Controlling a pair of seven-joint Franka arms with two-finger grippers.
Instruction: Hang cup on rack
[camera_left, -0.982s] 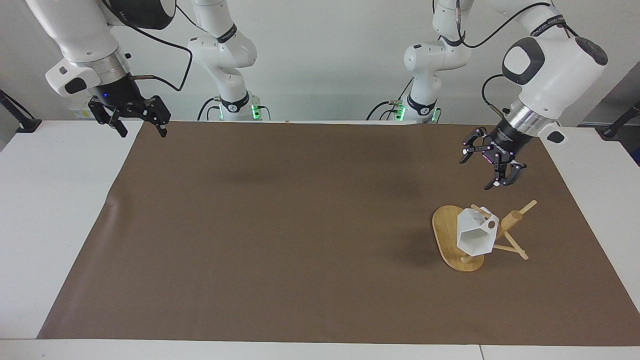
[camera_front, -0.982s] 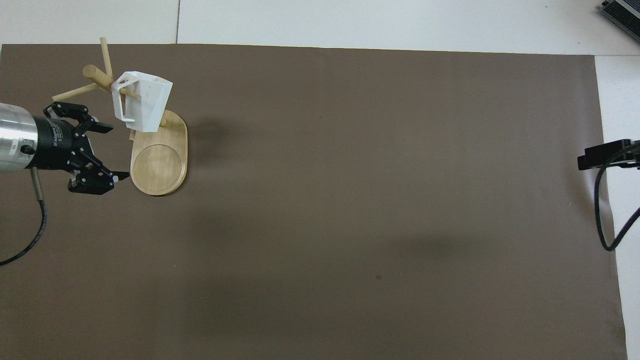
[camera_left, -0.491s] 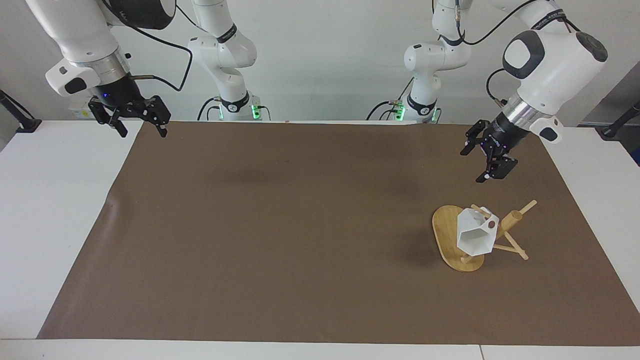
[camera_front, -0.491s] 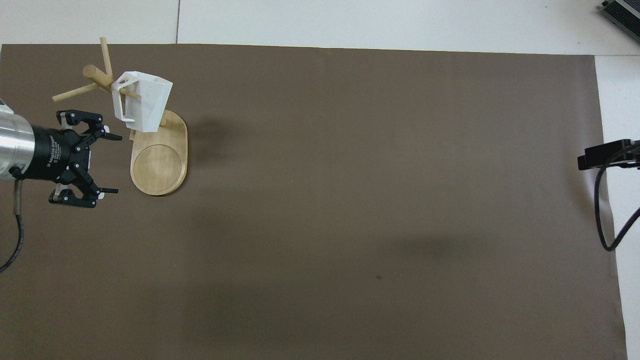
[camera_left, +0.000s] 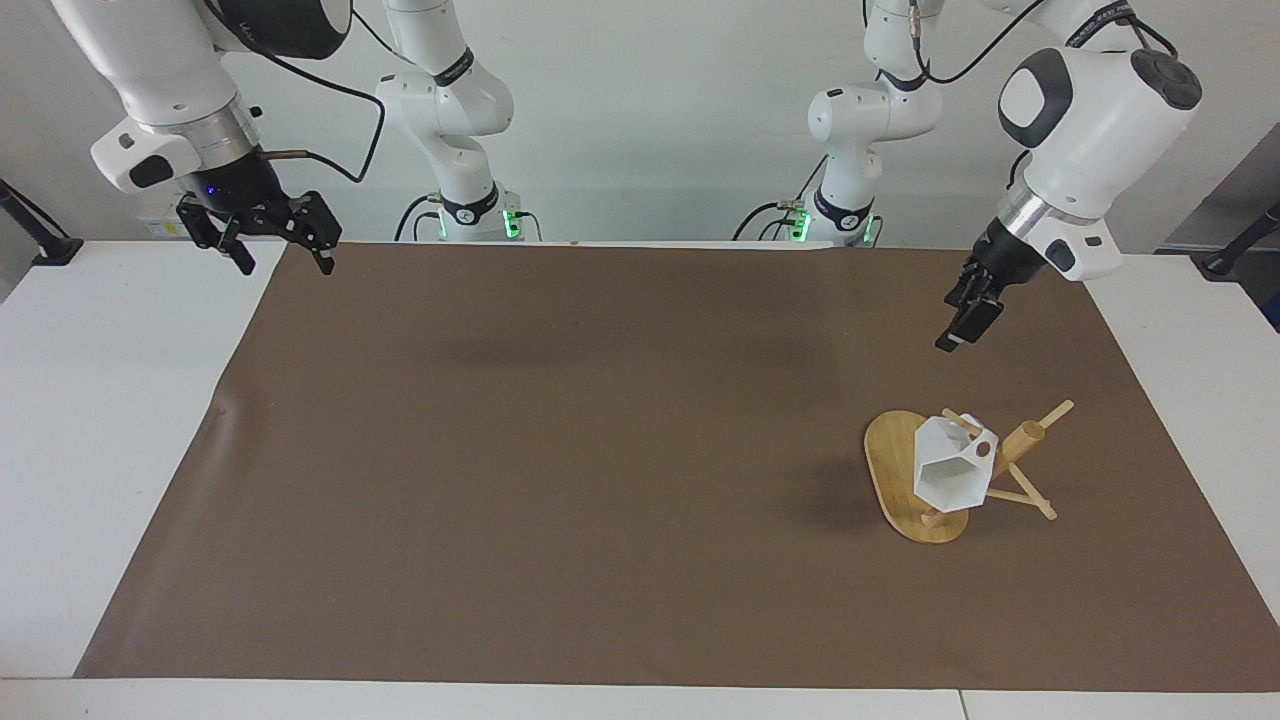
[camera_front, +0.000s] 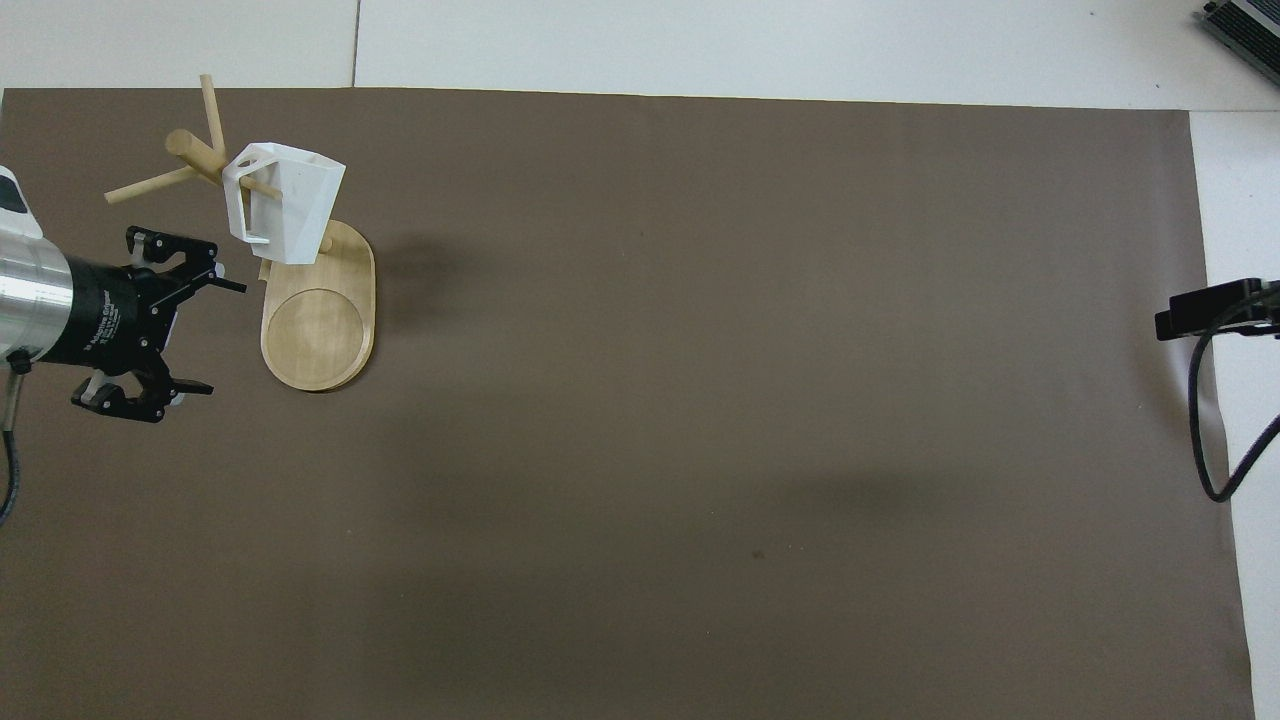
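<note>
The white faceted cup (camera_left: 945, 470) hangs by its handle on a peg of the bamboo rack (camera_left: 1022, 440). The rack stands on its oval base (camera_left: 888, 462) toward the left arm's end of the table. The overhead view shows the cup (camera_front: 285, 205) tilted over the base (camera_front: 318, 330). My left gripper (camera_left: 962, 330) is open and empty. It is up in the air over the mat beside the rack, apart from it, as the overhead view (camera_front: 212, 337) also shows. My right gripper (camera_left: 287, 262) is open and empty, and it waits over the mat's edge at the right arm's end.
A brown mat (camera_left: 600, 450) covers most of the white table (camera_left: 110, 420). A black cable (camera_front: 1200, 420) hangs over the mat's edge at the right arm's end, above the right gripper's tip (camera_front: 1215, 310).
My left gripper has drawn up and back from the rack toward the robots, and its wrist has turned. The cup stays on its peg. The right arm has not moved.
</note>
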